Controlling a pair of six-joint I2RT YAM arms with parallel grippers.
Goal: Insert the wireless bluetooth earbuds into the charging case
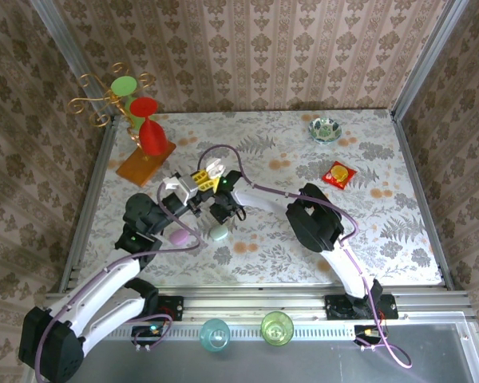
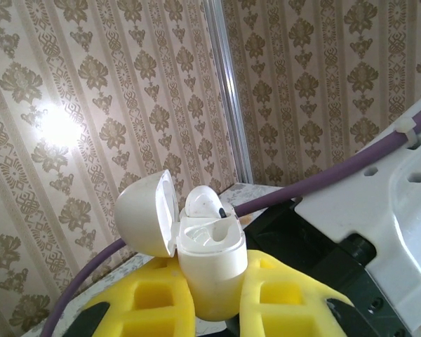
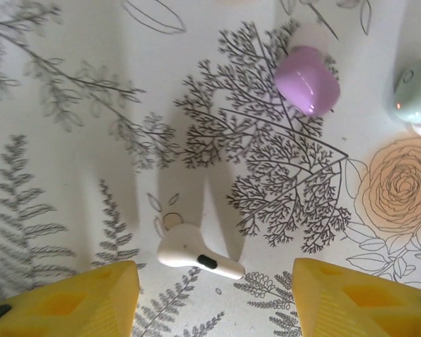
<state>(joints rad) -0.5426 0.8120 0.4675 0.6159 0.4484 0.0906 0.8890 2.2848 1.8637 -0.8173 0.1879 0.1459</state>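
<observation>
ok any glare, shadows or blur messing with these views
Left wrist: a bright glare spot blooms on the patterned wallpaper, but the open white charging case is sharp. Right wrist: two soft shadow bands cross the leaf-print tablecloth above the white stemmed earbud; the yellow fingertips look slightly soft. Top external: even light, no harsh glare.

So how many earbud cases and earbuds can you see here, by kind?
Cases: 3 (white case, lilac case, green case)
Earbuds: 2 (docked earbud, loose earbud)
Total: 5
</observation>
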